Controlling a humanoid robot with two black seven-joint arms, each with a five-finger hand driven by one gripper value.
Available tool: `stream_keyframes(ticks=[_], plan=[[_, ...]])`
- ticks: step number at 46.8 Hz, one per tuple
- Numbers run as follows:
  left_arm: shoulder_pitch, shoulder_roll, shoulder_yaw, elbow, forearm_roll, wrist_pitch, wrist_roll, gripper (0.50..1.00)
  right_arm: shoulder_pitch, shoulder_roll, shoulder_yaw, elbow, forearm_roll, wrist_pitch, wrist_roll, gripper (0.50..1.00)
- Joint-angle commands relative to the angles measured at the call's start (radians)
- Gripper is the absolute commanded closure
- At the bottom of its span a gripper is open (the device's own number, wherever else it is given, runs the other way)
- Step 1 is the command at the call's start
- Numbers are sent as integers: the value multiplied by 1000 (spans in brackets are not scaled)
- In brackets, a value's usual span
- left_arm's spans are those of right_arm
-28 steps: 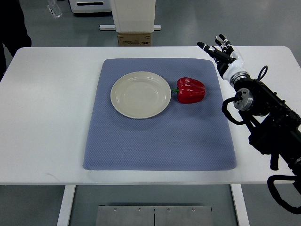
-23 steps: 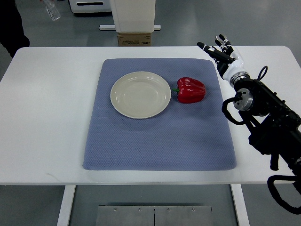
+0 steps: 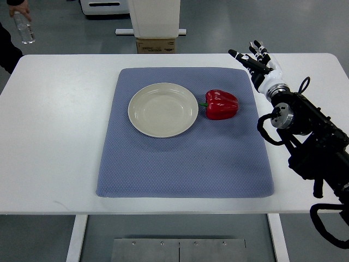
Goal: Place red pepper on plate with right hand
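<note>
Your right robot hand sits over the counter's far right corner area, just off the far right corner of the blue mat. Fingers are spread and extended, nothing held. It's clear of the pepper, not touching it.

Red bell pepper lies on the mat, right of centre toward the far edge, green stem pointing left at the plate. It's just beside the plate's right rim; can't tell if stem and rim actually touch.

Cream plate sits on the mat's far half, roughly mid-counter, nothing on it. Pepper not yet on the plate.

Right arm runs in from the right edge along the counter's right side, black links and cabling over the counter's near right corner.

Left arm doesn't show.

Far left corner: a person's hand holds a clear bottle beyond the counter edge. A cardboard box sits on the floor past the far edge.
</note>
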Motion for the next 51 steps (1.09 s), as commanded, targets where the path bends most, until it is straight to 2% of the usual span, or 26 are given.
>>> stream_keyframes(ticks=[1, 42, 51], plan=[[0, 0, 0, 0, 0, 0, 0, 500, 0, 0, -1, 0, 0, 0, 0, 500], [0, 0, 0, 0, 0, 0, 0, 500, 4, 0, 0, 0, 5, 0, 2, 500], [0, 0, 0, 0, 0, 0, 0, 500, 0, 0, 0, -1, 5, 0, 28, 500]])
